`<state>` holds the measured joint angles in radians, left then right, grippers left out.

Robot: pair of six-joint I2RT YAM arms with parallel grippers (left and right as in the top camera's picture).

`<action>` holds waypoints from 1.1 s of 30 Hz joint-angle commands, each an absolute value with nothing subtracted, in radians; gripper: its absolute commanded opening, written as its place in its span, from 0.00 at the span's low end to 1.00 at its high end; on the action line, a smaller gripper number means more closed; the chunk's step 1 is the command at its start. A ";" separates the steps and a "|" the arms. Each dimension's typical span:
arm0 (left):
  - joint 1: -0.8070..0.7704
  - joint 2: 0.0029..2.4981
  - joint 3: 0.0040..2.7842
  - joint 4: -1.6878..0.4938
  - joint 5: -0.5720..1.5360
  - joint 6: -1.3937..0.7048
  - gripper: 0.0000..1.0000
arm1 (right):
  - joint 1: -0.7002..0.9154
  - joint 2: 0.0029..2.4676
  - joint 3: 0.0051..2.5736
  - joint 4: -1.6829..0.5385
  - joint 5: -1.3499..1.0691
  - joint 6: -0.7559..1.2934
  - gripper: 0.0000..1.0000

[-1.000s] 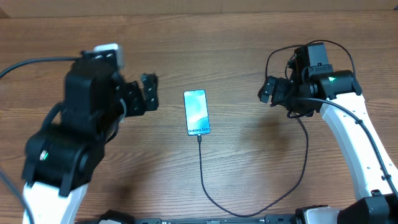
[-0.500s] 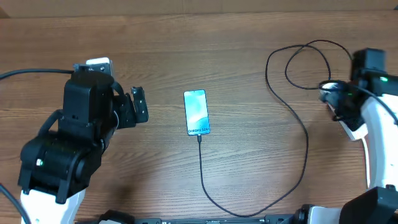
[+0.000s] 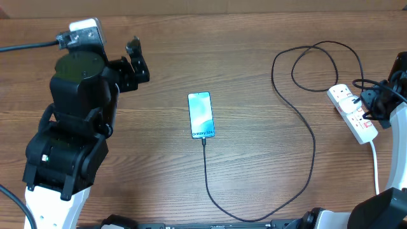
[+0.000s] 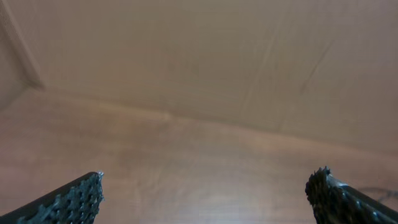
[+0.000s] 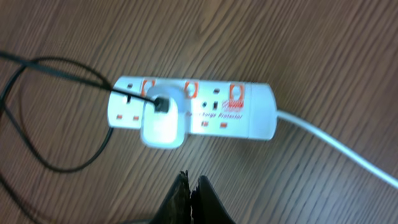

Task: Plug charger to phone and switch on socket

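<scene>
The right gripper (image 5: 192, 183) is hanging just beside the socket (image 5: 249, 115), its fingers pressed together and gripping nothing. Whether the tips are touching the socket I cannot tell. The socket is lying flat on the counter (image 3: 254, 51), with its white lead (image 5: 336, 146) trailing off from one end. The charger's white adapter (image 5: 163, 124) is sitting in an outlet near the socket's other end, beside the red-marked switches. Whether those switches are on I cannot tell. The charger (image 3: 313, 149) is leaving the socket as a thin black cable, looping behind it and then sweeping round in a wide curve. The phone (image 3: 201, 114) is lying well left of the socket, screen lit, with the cable's end sitting at its near edge. The left gripper (image 4: 207, 193) is hovering farther left of the socket, beyond the phone, jaws spread wide and gripping nothing.
</scene>
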<state>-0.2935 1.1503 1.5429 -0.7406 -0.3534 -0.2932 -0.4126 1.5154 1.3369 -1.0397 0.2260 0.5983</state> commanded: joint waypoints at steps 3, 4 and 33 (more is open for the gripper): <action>-0.288 1.152 1.555 -0.601 -0.385 -0.054 1.00 | -0.417 1.559 1.348 -0.999 0.351 0.599 0.04; -0.288 1.152 1.555 -0.557 -0.385 0.036 1.00 | -0.417 1.587 1.348 -0.988 0.351 0.599 0.04; -0.288 1.116 1.551 -0.396 -0.385 0.389 0.99 | -0.467 1.865 1.348 -0.778 0.249 0.413 0.04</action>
